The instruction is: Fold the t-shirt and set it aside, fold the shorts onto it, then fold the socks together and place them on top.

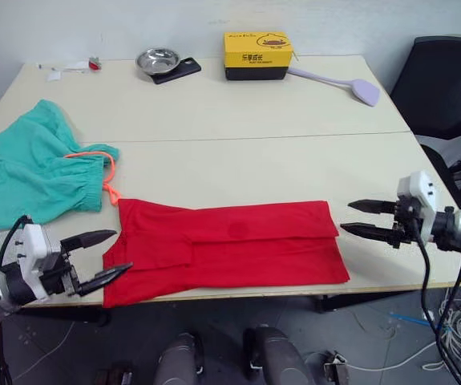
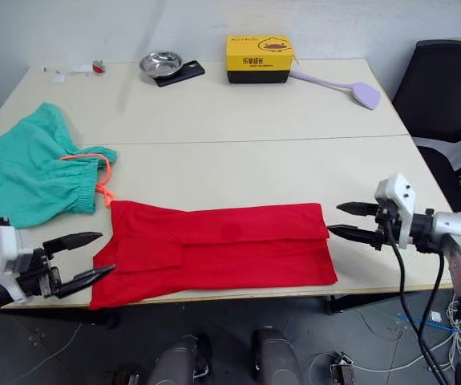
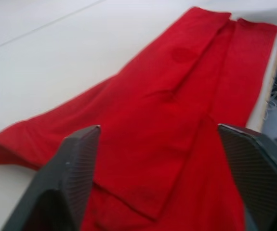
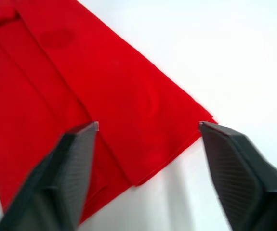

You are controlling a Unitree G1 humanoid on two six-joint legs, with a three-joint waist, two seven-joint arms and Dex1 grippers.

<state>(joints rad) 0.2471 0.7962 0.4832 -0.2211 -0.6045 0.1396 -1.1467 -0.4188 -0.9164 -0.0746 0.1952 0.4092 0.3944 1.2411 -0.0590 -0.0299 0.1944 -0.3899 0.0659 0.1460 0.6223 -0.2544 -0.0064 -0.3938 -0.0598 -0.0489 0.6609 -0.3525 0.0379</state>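
From the head camera's left eye I see the t-shirt [image 1: 226,250] lying folded into a long red band along the near edge of the table [image 1: 238,112]. My left gripper [image 1: 106,256] sits at the band's left end, its two black fingers spread, the lower fingertip touching or just over the cloth's corner, the upper one just short of its edge. My right gripper [image 1: 360,218] hangs just off the band's right end, fingers parted and pointing at the cloth, with a small gap of bare table between their tips and the hem. The shorts [image 1: 34,170] lie crumpled beyond my left fingers, their orange drawstring [image 1: 106,172] trailing toward the red cloth's far left corner. Well beyond both grippers, at the far edge, stand a yellow box [image 1: 256,54], a metal bowl [image 1: 157,59] on a dark phone [image 1: 177,70] and a lilac spatula [image 1: 342,83]. A black chair [image 1: 446,88] stands past my right gripper.

Through the left wrist camera, my fingers [image 3: 75,178] stand wide apart, with the t-shirt's layered folds lying between and ahead of them.

Through the right wrist camera, my fingers [image 4: 75,168] are less wide apart, the shirt's end corner lying between the tips, white table beyond.
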